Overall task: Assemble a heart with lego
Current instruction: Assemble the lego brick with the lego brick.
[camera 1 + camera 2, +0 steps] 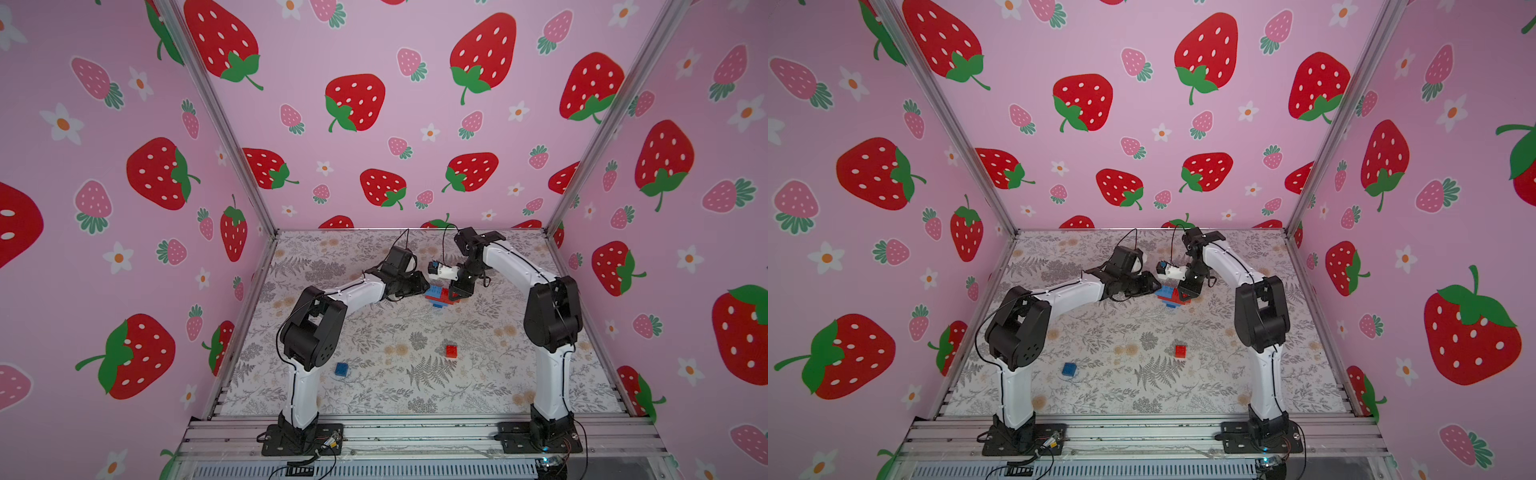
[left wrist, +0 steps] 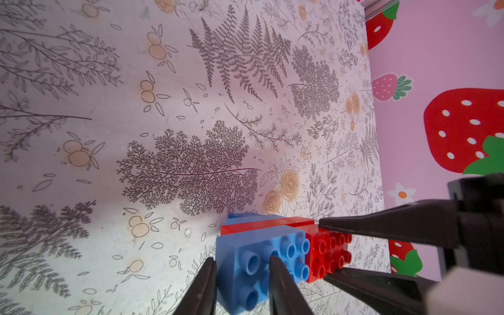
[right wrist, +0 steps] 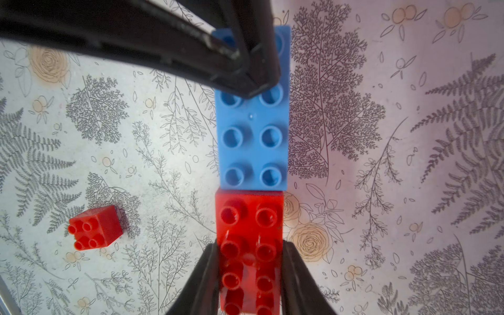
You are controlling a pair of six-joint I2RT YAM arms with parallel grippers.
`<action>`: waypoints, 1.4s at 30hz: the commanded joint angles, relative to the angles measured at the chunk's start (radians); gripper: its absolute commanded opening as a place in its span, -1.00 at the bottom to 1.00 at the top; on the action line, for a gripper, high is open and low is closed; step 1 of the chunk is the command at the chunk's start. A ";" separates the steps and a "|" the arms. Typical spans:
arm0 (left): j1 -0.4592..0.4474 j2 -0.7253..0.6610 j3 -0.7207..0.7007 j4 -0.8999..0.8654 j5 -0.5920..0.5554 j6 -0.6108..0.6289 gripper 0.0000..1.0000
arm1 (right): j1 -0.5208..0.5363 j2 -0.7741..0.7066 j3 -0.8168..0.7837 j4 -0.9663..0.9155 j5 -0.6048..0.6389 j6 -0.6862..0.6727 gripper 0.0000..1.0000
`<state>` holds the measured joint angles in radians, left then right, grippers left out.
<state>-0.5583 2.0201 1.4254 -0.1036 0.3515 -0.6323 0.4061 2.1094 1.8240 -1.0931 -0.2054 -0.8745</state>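
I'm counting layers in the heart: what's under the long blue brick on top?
A red brick shows directly beneath, then a lower blue brick. How far they reach is covered by the long blue brick.

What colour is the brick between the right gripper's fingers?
Red. The brick shows best in the right wrist view, end to end with a blue one.

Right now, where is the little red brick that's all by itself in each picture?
Top view: the loose red brick lies low in the middle, right of the small blue brick.
Top view: same spot, right of the small blue brick.
Left wrist: not in it.
Right wrist: it sits apart from the joined red and blue bricks.
Shared landmark: the joined red and blue bricks, seen in all four views.
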 commanded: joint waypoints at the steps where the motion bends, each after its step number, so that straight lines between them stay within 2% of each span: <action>1: -0.003 -0.016 0.004 -0.029 0.026 0.009 -0.26 | 0.013 0.035 -0.002 -0.014 0.017 0.028 -0.52; 32: 0.006 -0.022 0.017 -0.050 0.018 0.020 -0.25 | 0.005 -0.020 -0.036 0.042 0.010 0.033 0.02; 35: 0.007 -0.024 0.015 -0.051 0.018 0.022 -0.25 | 0.005 -0.038 -0.043 0.048 -0.002 0.028 0.02; 37: 0.008 -0.024 0.015 -0.050 0.017 0.022 -0.25 | 0.005 -0.061 -0.055 0.058 -0.020 0.024 0.15; 42: 0.008 -0.022 0.014 -0.050 0.018 0.023 -0.25 | 0.002 -0.132 -0.095 0.098 -0.060 0.024 0.25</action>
<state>-0.5533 2.0197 1.4254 -0.1188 0.3595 -0.6254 0.4095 2.0487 1.7382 -1.0130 -0.2146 -0.8524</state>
